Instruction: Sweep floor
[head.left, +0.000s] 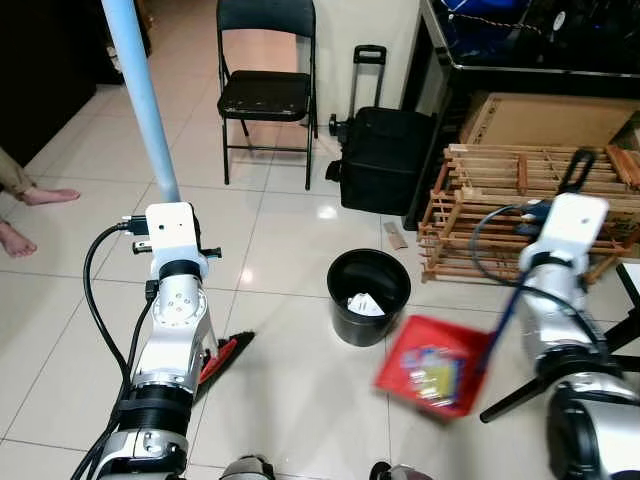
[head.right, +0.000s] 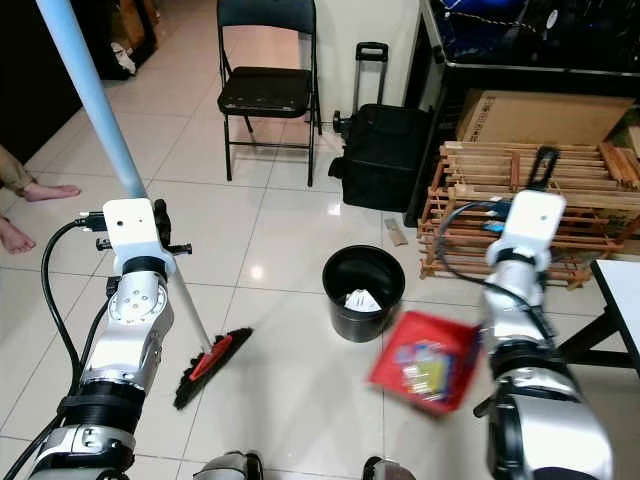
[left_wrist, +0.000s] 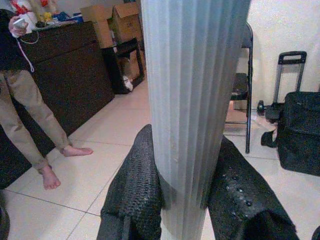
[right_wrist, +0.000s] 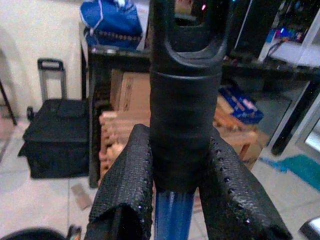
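A tiled floor (head.left: 290, 390) runs across the whole frame in the head views, with a black folding chair (head.left: 266, 85) at top centre, a black wheeled case (head.left: 385, 155) to its right and a slatted wooden crate (head.left: 520, 215) at the right edge. A person's bare feet (head.left: 30, 215) show at the left edge.

Left of centre, the left gripper (left_wrist: 187, 192) is pressed around the pale blue broom handle (head.left: 143, 100), one black finger on either side of the shaft in the left wrist view. The handle slants from the upper left of the frame down to the red and black broom head (head.right: 212, 367), which rests on the tiles at lower centre left.

At lower right, the right gripper (right_wrist: 180, 195) is clamped on the black grip of the dustpan handle (right_wrist: 182, 100), its fingers pinching it from both sides. The red dustpan (head.left: 432, 378) is blurred and sits just beside the black bin (head.left: 368, 297), to its lower right, loaded with small yellow and blue scraps (head.left: 432, 372). White crumpled paper (head.left: 363, 304) already lies inside the bin.

By the look of it, the sweeping up is largely done: rubbish is in the pan and some is in the bin. What appears left is tipping this load in. One flat scrap (head.left: 396, 236) lies on the tiles in front of the case, unswept.
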